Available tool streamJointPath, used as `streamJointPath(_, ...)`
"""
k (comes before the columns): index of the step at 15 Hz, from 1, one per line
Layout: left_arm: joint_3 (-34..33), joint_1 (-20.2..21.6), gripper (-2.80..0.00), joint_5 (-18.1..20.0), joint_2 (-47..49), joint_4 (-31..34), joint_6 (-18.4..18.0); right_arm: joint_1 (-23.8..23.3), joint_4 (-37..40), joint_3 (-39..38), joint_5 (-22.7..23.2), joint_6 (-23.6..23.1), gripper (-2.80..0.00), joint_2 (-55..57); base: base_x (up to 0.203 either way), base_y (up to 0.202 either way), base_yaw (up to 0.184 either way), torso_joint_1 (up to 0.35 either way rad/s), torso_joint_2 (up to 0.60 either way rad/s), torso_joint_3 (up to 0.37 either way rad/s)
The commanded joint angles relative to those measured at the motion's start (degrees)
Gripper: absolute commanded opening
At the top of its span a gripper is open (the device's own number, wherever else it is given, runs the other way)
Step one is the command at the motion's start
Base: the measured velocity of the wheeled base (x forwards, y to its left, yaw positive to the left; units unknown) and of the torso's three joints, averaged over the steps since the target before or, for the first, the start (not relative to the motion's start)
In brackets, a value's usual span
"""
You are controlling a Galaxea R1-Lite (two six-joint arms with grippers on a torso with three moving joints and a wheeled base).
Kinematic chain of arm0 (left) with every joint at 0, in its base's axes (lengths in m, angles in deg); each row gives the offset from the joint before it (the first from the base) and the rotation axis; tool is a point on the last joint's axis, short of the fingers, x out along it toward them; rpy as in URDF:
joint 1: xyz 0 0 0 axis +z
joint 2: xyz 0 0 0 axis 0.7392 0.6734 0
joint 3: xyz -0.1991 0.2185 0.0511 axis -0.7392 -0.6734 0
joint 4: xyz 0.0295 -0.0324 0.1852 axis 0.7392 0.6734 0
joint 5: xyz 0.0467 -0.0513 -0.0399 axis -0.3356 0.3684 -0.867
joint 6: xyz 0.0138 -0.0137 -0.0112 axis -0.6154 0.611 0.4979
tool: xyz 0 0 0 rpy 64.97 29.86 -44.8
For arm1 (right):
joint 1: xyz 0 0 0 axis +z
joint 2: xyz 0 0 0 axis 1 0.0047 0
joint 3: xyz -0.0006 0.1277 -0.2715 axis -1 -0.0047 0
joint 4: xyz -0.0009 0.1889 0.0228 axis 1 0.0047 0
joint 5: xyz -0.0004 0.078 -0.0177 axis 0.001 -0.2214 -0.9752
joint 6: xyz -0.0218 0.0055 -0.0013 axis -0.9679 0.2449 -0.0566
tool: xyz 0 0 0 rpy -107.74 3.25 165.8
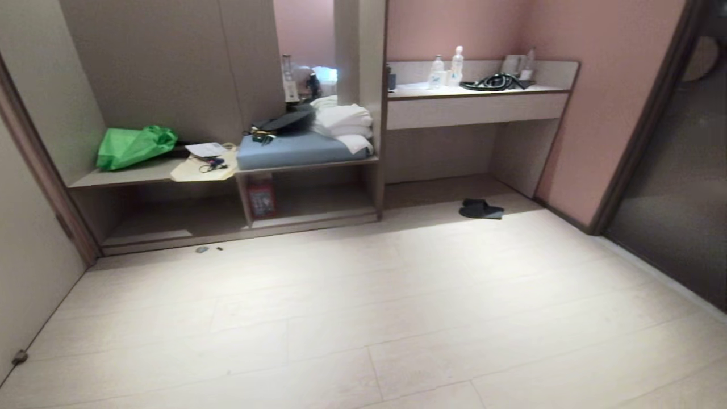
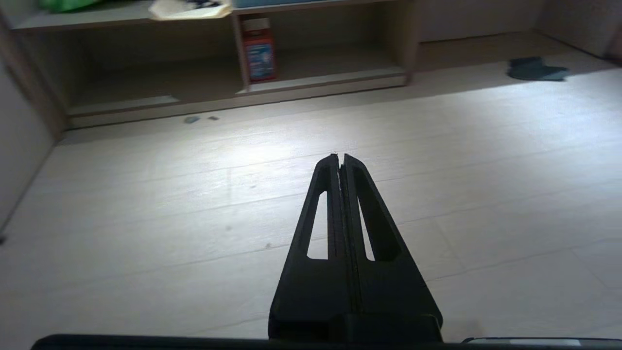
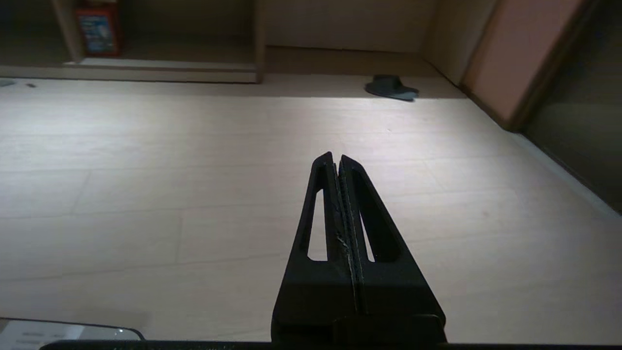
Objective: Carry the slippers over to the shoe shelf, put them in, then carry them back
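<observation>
Jaws closed on both arms; flat dark slippers side by side.

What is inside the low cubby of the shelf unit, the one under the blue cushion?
Inside the shoe shelf, a red and blue box stands at its left wall. The rest of the pale base board shows bare. The slippers lie outside, on the floor.

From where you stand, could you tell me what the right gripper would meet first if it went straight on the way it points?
Probably the bare floor: the shut right gripper points over it, with the slippers off to one side.
</observation>
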Motion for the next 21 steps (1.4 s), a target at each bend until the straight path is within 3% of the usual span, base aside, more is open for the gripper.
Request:
streamJointPath(1,0.00,-0.01,-2.80,0.00,0.07,0.00,0.03,0.00,-0.02,0.00,0.02,-0.07,-2.80,0.07,0.000,0.013,-0.175,0.002,0.00,-0.002)
streamJointPath(6,0.00,-0.01,-2.80,0.00,0.07,0.00,0.03,0.00,-0.02,0.00,-0.07,-0.07,-2.80,0.07,-0.002,0.007,-0.140,0.006,0.00,0.002)
streamJointPath(21,0.00,-0.01,-2.80,0.00,0.07,0.00,0.03,0.00,0.06,0.00,-0.07,0.29,-2.80,0.07,0.000,0.000,0.000,0.000,0.00,0.000)
